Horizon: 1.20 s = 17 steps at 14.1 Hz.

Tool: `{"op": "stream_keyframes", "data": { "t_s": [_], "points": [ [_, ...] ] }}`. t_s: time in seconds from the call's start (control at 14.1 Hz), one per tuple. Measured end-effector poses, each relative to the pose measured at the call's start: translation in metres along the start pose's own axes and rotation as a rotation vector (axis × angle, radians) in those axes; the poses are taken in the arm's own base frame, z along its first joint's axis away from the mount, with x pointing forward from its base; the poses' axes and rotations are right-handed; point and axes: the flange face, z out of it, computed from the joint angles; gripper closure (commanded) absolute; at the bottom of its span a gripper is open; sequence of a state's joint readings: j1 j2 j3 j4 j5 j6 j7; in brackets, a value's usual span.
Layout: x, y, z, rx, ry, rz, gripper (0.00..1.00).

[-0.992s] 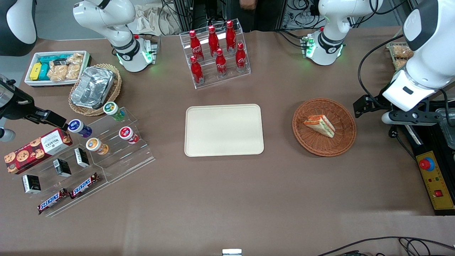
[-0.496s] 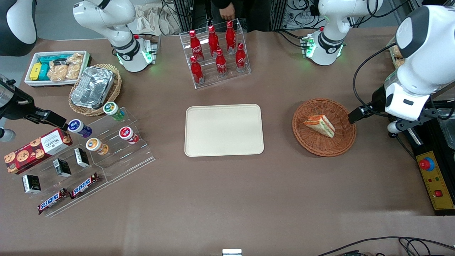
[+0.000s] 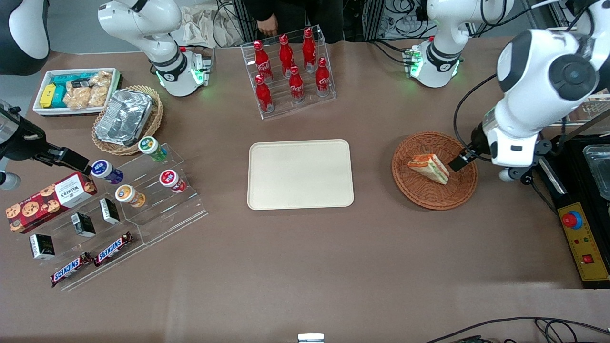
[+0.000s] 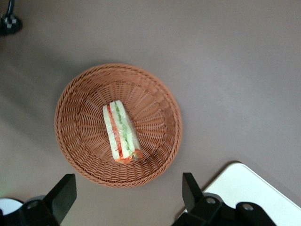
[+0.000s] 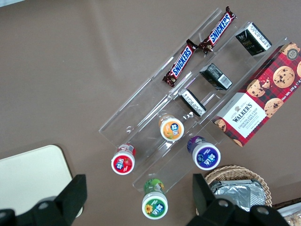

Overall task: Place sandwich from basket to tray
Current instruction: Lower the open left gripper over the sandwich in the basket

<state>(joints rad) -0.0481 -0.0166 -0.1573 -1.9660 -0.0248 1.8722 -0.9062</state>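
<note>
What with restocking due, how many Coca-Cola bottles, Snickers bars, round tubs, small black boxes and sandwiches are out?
Coca-Cola bottles: 6
Snickers bars: 2
Round tubs: 4
Small black boxes: 3
Sandwich: 1
Total: 16
The open gripper hovers above the sandwich's basket.

Gripper point(image 4: 127, 197) hangs over the basket point(image 3: 464, 193) rim, fingers spread wide, nothing between them and the sandwich point(image 3: 429, 167). Bare table between basket and tray point(image 3: 300, 200) (open lane). Coke bottle rack point(image 3: 289, 71) stands farther from the front camera, well apart.
</note>
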Motion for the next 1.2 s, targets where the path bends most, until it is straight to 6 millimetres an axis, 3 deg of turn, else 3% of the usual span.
{"op": "stream_keyframes", "data": {
  "t_s": [0.28, 0.64, 0.99, 1.2],
  "points": [
    [-0.015, -0.004, 0.050, 0.041, -0.027, -0.037, 0.00],
    [-0.025, -0.025, 0.123, 0.039, -0.021, -0.121, 0.00],
    [-0.035, -0.041, 0.166, 0.013, -0.001, -0.137, 0.00],
    [-0.039, -0.048, 0.180, 0.001, 0.008, -0.144, 0.00]
  ]
}}
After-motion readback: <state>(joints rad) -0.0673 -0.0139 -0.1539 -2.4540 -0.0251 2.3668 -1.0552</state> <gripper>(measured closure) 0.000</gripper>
